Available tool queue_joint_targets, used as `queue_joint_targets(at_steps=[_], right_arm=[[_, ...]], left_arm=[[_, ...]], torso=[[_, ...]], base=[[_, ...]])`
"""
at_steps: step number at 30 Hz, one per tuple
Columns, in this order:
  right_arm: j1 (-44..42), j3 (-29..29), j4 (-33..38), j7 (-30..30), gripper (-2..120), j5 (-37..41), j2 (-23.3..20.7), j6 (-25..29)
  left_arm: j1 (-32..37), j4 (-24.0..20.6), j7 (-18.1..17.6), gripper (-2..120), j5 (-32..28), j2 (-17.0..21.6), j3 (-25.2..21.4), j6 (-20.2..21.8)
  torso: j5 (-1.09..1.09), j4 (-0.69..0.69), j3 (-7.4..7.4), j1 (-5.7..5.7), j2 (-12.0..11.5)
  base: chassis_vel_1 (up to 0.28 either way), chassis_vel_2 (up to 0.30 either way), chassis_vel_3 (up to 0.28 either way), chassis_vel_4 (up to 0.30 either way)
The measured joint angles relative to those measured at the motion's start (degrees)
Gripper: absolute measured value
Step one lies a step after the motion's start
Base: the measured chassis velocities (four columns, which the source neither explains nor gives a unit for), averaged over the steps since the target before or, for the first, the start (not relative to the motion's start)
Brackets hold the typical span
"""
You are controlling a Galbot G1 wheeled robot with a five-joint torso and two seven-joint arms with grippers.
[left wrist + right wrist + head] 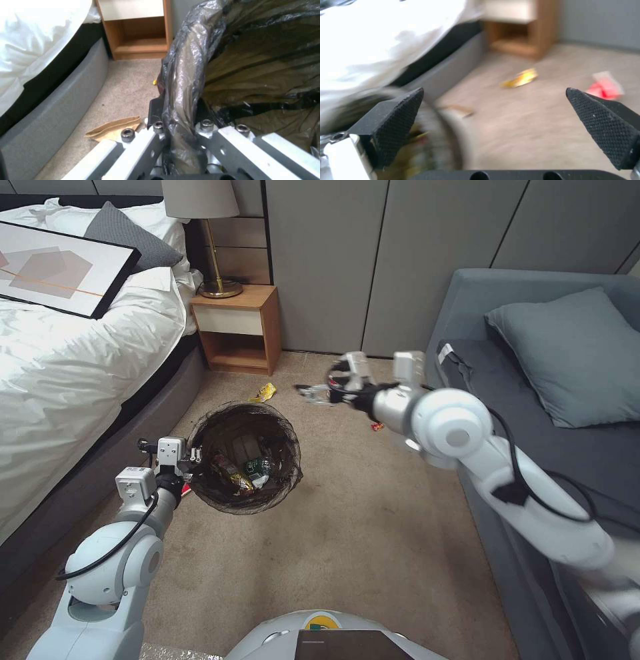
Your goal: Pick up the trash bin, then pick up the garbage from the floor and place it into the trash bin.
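Observation:
The trash bin (pixel 245 457), round and lined with a dark bag, hangs just above the floor (pixel 373 540). My left gripper (pixel 193 455) is shut on its near-left rim (pixel 181 82). Inside lie a small bottle (pixel 257 468) and wrappers. My right gripper (pixel 312 393) hovers open and empty beyond the bin; its black fingers (pixel 400 117) stand wide apart. On the carpet are a yellow wrapper (pixel 263 393) (pixel 520 78), a red wrapper (pixel 377 427) (pixel 605 86) and a flattened brown paper bag (pixel 113 127) beside the bin.
A bed (pixel 73 353) with a grey base runs along the left. A wooden nightstand (pixel 237 327) with a lamp stands at the back wall. A grey sofa (pixel 553 400) borders the right. Open carpet lies between bed and sofa.

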Motion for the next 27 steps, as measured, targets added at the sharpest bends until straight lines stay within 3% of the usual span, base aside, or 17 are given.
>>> queue_joint_targets(at_steps=[3, 7, 9, 11, 15, 18, 22, 25, 27], right_arm=[[-9.99, 9.37, 1.37, -1.09, 100, -7.38, -0.26, 1.88], [-17.35, 14.94, 1.64, -1.85, 100, -12.77, 0.45, 3.39], [-27.2, 23.18, 1.53, -5.75, 100, -24.64, 3.42, 7.0], [-33.14, 27.2, 1.52, -8.98, 100, -30.75, 5.94, 9.36], [-39.7, 30.39, 0.79, -12.28, 100, -39.73, 9.01, 13.35], [-47.72, 33.53, -1.04, -15.63, 100, -49.82, 15.22, 19.33], [-51.53, 34.27, -1.86, -16.8, 100, -54.32, 19.68, 22.56], [-56.01, 34.61, -2.96, -17.55, 100, -62.41, 25.99, 27.51], [-56.83, 34.58, -3.18, -17.64, 100, -63.93, 27.04, 28.4]], left_arm=[[-0.07, 0.15, 0.0, 0, 0.26, -0.28, 0.49, -0.06], [-0.15, 0.27, 0.01, 0, 0.39, -0.29, 0.72, -0.06], [-0.19, 0.28, 0.09, 0, 0.61, -0.38, 0.64, -0.1], [0.13, 0.28, 0.17, 0, 0.93, -0.65, 0.33, -0.22], [0.6, 0.28, 0.25, 0, 0.98, -0.78, 0.17, -0.41], [0.87, 0.32, 0.33, 0, 0.92, -0.58, 0.14, -0.58], [0.83, 0.49, 0.35, 0, 0.85, -0.39, 0.15, -0.63], [0.85, 0.65, 0.35, 0, 0.86, -0.6, 0.47, -0.73], [0.9, 0.68, 0.36, 0, 0.88, -0.65, 0.59, -0.77]], torso=[[-0.03, 0.0, 0.0, 0.0, 0.0], [-0.01, 0.0, 0.0, 0.0, 0.0], [-0.02, 0.01, 0.0, 0.0, 0.0], [-0.03, 0.03, 0.0, 0.0, 0.0], [-0.05, 0.04, 0.0, 0.0, 0.0], [-0.04, 0.0, 0.0, 0.0, 0.0], [-0.04, 0.01, 0.0, 0.0, 0.0], [-0.06, 0.02, 0.0, 0.0, 0.0], [-0.06, 0.04, 0.0, 0.0, 0.0]], base=[[0.0, 0.0, 0.0, 0.0], [0.0, 0.0, 0.0, 0.0], [0.0, 0.0, 0.0, 0.0], [0.0, 0.0, 0.0, 0.0], [0.0, 0.0, 0.0, 0.0], [0.0, 0.0, 0.0, 0.0], [0.0, 0.0, 0.0, 0.0], [0.0, 0.0, 0.0, 0.0], [0.0, 0.0, 0.0, 0.0]])
